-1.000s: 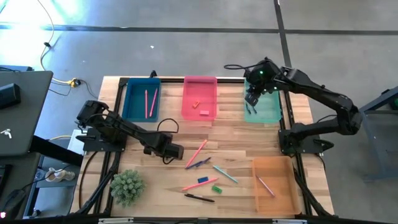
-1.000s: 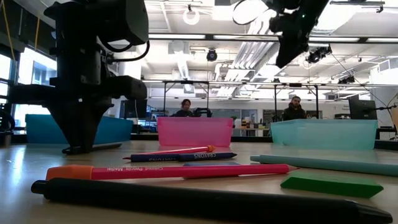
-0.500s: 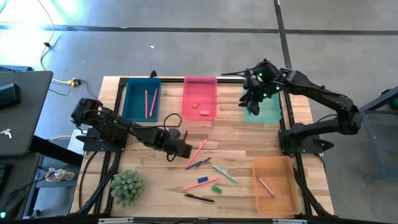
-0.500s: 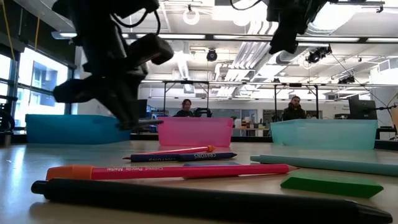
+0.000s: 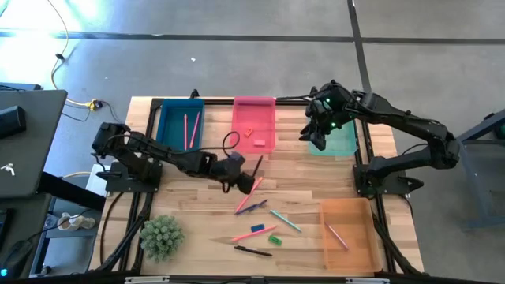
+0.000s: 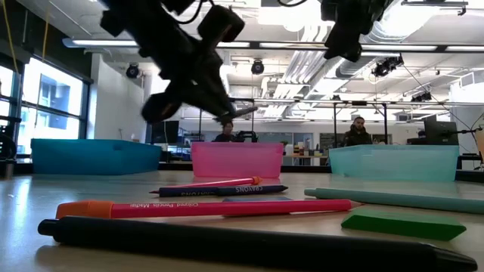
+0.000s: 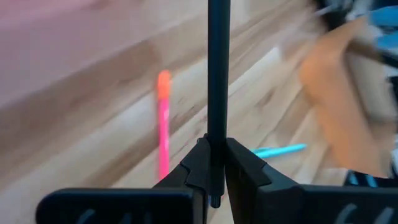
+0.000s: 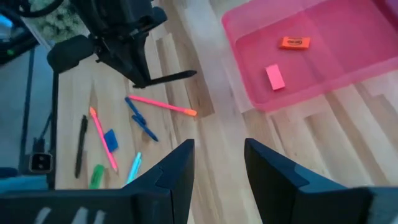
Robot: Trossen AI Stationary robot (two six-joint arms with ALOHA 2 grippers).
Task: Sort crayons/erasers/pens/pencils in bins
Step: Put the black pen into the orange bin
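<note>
High view: the left end effector (image 5: 237,168) is seen over mid-table (image 5: 300,170), just below the pink bin (image 5: 253,124), pinched on a black pen (image 5: 256,166). The right end effector (image 5: 317,134) is held by the teal bin's (image 5: 339,140) left edge, arm reaching in from the right. Blue bin (image 5: 178,126) at far left, orange bin (image 5: 347,233) at near right.

Low view: the held pen (image 6: 238,110) is carried well above the table, roughly level.

Left wrist view: fingers (image 7: 193,169) are pressed on the pen shaft near one end. Judged risk: w/ so little gripped, the pen could swing or slip out during a fast move.

Right wrist view: fingers (image 8: 177,168) are spread, nothing between; two erasers (image 8: 274,77) are seen in the pink bin.

Vs 1 s ago: the pen was at table level w/ the left arm nearer the blue bin; it has been lifted and moved right. The right end effector has shifted slightly left by the teal bin's edge
</note>
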